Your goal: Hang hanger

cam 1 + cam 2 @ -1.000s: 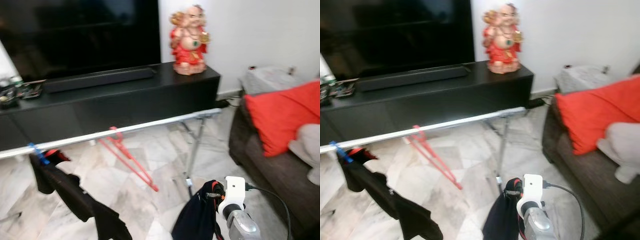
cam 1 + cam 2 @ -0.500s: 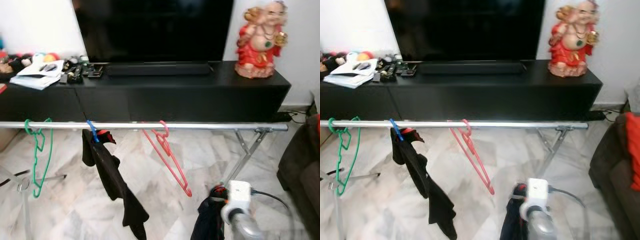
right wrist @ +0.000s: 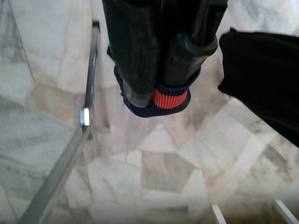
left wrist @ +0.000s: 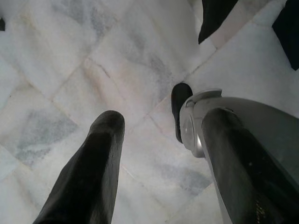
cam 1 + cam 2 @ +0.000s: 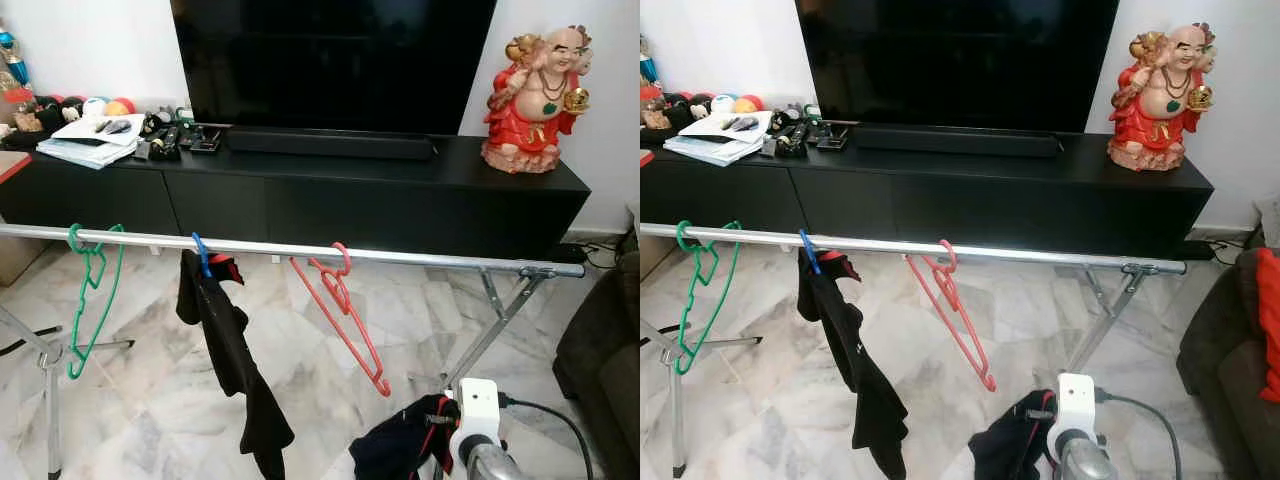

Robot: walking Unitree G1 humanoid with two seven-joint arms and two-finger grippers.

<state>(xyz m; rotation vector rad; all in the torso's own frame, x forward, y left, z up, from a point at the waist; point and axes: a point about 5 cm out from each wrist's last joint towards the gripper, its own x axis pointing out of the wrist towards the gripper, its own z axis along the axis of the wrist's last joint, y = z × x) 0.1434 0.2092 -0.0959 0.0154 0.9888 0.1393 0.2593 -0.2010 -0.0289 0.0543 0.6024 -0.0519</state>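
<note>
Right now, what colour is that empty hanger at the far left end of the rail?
Green. The empty hanger hangs from the metal rail, clearest in the left eye view.

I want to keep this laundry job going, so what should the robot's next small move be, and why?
Probably raise the right end effector toward the bare stretch of rail right of the red hanger. It is shut on a dark garment with a red-striped collar, held low near the floor, while the rail sits well above it. The left end effector hangs open over the tiles.
</note>
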